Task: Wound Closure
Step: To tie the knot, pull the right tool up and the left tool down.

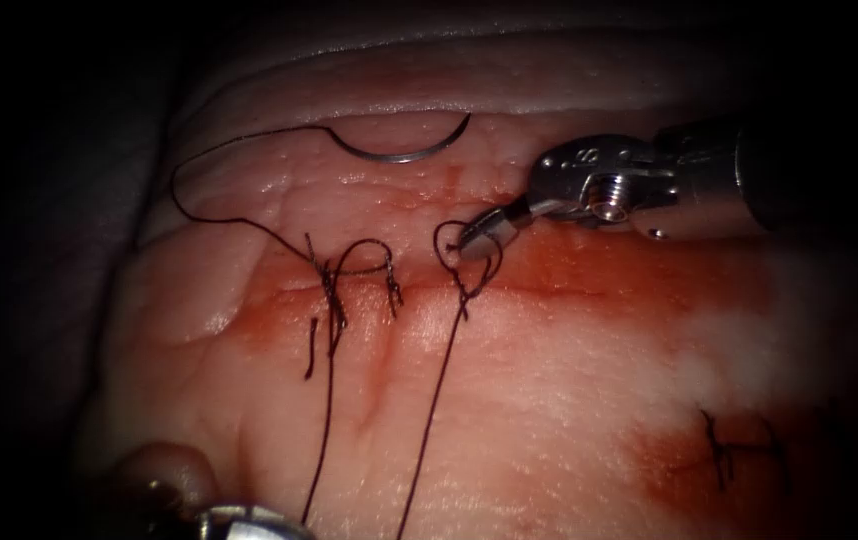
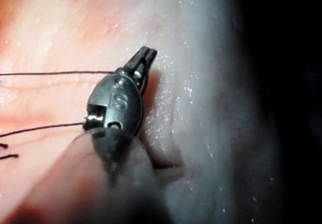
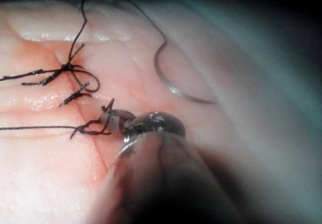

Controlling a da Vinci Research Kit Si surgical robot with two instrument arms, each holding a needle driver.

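Beyond the cut, needle (image 1: pixel 401 152) lies crosswise, tips pointing away.

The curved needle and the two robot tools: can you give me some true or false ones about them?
1. The curved steel needle lies free on the pale pork tissue. True.
2. The right tool holds the needle. False: its jaws are shut on the dark thread at the knot.
3. The left tool has wide-open jaws. False: they are shut.
4. Red fluid lies along the cut. True.
5. The needle is stuck through the tissue. False: it rests on top.
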